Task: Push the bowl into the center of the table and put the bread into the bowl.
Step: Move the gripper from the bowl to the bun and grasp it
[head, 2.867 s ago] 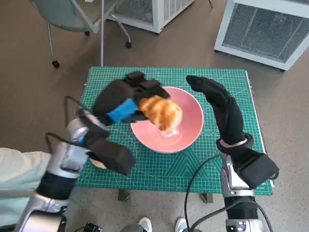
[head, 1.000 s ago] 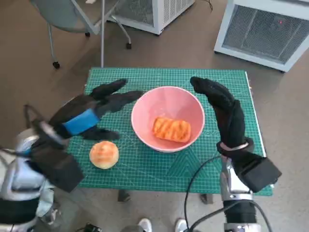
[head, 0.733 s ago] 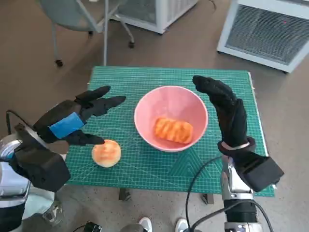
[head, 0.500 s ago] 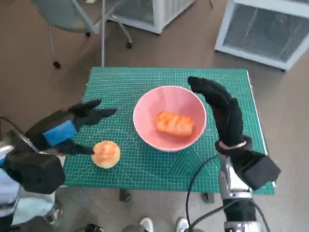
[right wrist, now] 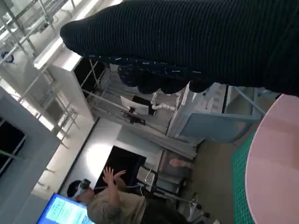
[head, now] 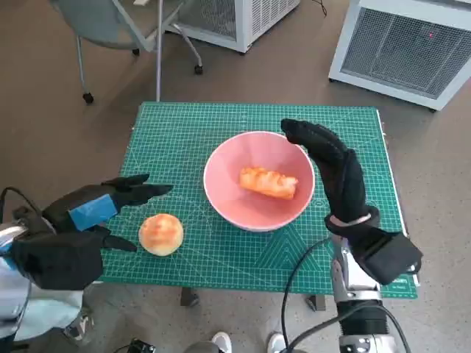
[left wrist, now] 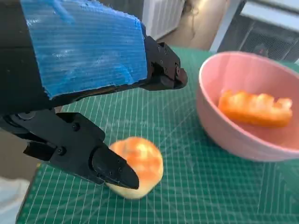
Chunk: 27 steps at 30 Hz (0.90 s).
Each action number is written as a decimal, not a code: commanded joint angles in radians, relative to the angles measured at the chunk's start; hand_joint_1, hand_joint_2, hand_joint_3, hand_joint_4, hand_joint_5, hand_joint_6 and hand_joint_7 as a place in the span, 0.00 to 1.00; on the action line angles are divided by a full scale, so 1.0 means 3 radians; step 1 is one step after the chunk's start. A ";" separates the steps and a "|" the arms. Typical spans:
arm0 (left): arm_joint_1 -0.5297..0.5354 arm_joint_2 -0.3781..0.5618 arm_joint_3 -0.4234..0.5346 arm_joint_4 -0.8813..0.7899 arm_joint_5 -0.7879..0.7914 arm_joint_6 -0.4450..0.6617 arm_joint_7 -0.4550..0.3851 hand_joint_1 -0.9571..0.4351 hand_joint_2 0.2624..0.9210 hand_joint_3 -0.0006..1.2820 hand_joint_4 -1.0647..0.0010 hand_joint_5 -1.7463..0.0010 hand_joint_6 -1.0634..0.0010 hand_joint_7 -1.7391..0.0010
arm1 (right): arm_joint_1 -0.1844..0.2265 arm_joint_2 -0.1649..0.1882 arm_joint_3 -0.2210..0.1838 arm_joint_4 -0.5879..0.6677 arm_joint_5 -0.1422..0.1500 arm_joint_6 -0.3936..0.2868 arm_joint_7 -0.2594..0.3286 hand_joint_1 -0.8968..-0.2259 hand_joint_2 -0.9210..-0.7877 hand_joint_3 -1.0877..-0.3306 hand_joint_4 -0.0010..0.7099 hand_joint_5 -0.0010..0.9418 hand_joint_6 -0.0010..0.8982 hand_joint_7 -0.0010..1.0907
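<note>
A pink bowl (head: 257,217) stands near the middle of the green mat, and a long golden bread (head: 268,182) lies inside it; the left wrist view shows the same bowl (left wrist: 224,140) and bread (left wrist: 256,108). A round bun (head: 160,234) sits on the mat to the bowl's left, seen close in the left wrist view as the bun (left wrist: 138,168). My left hand (head: 96,206) hovers open just left of the bun, fingers spread, holding nothing; its fingers (left wrist: 112,170) frame the bun. My right hand (head: 331,165) is raised beside the bowl's right rim, fingers extended, holding nothing.
The green cutting mat (head: 184,132) covers the small table. A chair base (head: 110,29) stands behind at the left, and white units (head: 397,44) behind at the right. A person (right wrist: 100,198) shows far off in the right wrist view.
My left hand let go of the long bread, which now lies in the bowl, and pulled back left and toward me beside the bun. My right hand stayed at the bowl's right rim.
</note>
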 commanded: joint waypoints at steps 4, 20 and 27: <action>0.0001 -0.0068 -0.0226 0.0140 0.0150 0.0096 0.0045 0.57 0.74 0.00 0.86 1.00 0.68 1.00 | 0.0007 -0.0002 -0.0020 0.0080 0.0063 -0.0001 0.0067 0.24 0.00 0.41 0.23 0.00 0.00 0.45; -0.0164 -0.0350 -0.0721 0.0658 0.0654 -0.0041 0.0402 0.57 0.77 0.01 0.75 0.98 0.65 0.99 | 0.0004 -0.0034 -0.0032 0.0081 0.0030 -0.0034 0.0060 0.26 0.00 0.40 0.23 0.00 0.00 0.44; -0.0233 -0.0465 -0.0897 0.0940 0.0929 -0.0198 0.0693 0.64 0.83 0.02 0.61 0.97 0.56 0.98 | 0.0011 -0.0040 -0.0029 0.0082 0.0007 -0.0054 0.0043 0.28 0.00 0.39 0.23 0.00 0.00 0.45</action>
